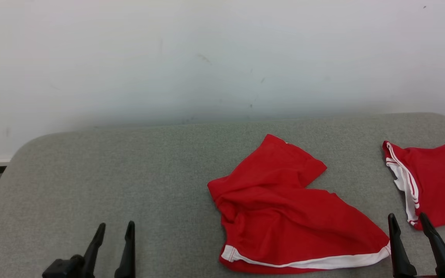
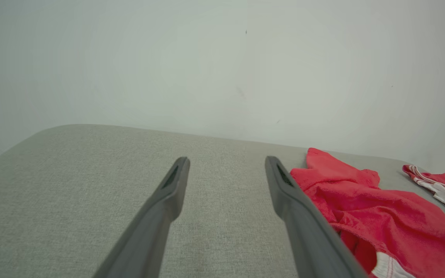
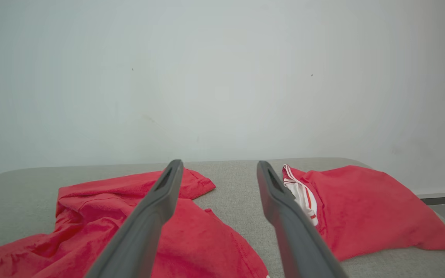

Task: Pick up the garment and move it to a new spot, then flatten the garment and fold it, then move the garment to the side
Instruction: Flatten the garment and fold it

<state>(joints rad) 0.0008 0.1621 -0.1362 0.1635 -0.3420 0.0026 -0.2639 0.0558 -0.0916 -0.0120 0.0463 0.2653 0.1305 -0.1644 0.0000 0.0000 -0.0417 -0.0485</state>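
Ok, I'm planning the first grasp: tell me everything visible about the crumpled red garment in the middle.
The red garment is soft-looking knit with a white band along its near edge. It lies crumpled and creased on the grey cushion, one flap reaching toward the wall. The open right pincer is near its right corner, not gripping it.

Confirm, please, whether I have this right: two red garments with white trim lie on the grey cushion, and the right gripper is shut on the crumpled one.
Not quite: the right gripper is open and holds nothing, as the right wrist view shows. The crumpled garment and the second garment do lie on the grey cushion.
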